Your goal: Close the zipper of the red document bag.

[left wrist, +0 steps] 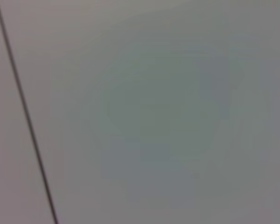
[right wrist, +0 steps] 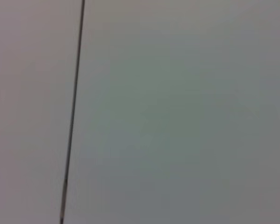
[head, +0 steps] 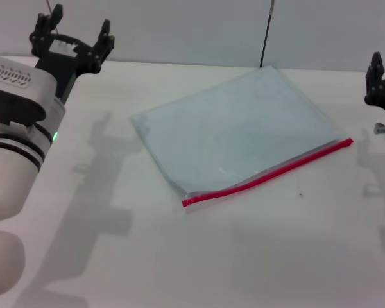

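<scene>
The red document bag (head: pixel 234 131) lies flat on the white table (head: pixel 199 256) in the head view, a pale blue-grey translucent pouch turned at an angle. Its zipper (head: pixel 269 173) is the thin red strip along the near edge, running from lower left to the right corner. I cannot make out the slider. My left gripper (head: pixel 77 32) is raised at the far left, well away from the bag, fingers spread open and empty. My right gripper (head: pixel 383 67) stands at the right edge, beyond the bag's right corner, holding nothing. Both wrist views show only a blank wall.
A thin dark cable (head: pixel 265 32) hangs down the back wall behind the bag, and also shows as a cable (left wrist: pixel 23 112) in the left wrist view and a cable (right wrist: pixel 73 112) in the right wrist view. The table's back edge meets the wall just beyond the bag.
</scene>
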